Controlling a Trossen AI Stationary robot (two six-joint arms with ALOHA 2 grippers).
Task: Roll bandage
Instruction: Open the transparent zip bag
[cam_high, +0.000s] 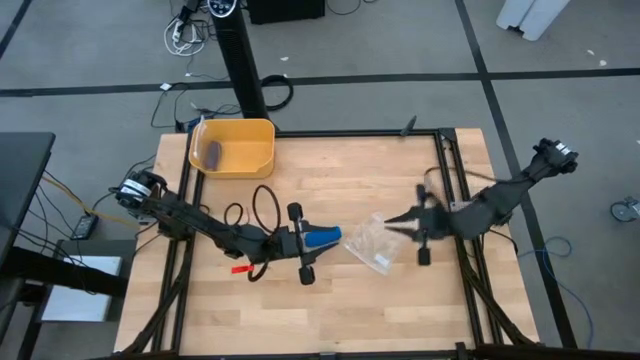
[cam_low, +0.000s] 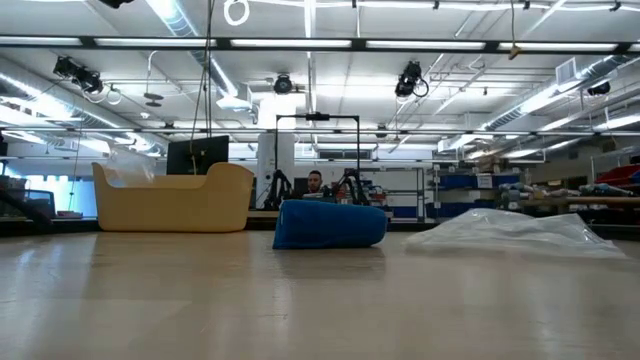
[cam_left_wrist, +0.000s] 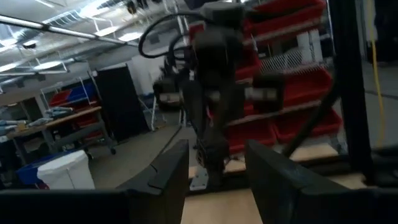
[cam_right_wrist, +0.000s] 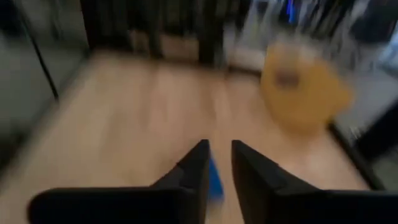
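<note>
Bright blue rolled fabric bandage sits closest in the low view, lying on its side on the light wood table, long axis running left-right across that view. From above, the roll is mid-table, long axis roughly left-right, slightly tilted, one end just beside the left gripper.

Left arm reaches in from the left edge, stretched nearly flat over the table, gripper crosswise above the roll's left end. Its fingers stand well apart in the left wrist view; nothing between them.

Right arm comes in from the right edge, elbow bent, right gripper pointing left over the clear crinkly plastic packet, apart from the bandage. Right wrist view shows its fingers with a narrow gap, nothing clamped, blue roll beyond the tips.

Yellow plastic bin at the table's back-left holds a dull purple-grey small cylinder. Small red tag hangs on the left arm's cable. Front half of the table is open wood; packet lies just right of the roll.
</note>
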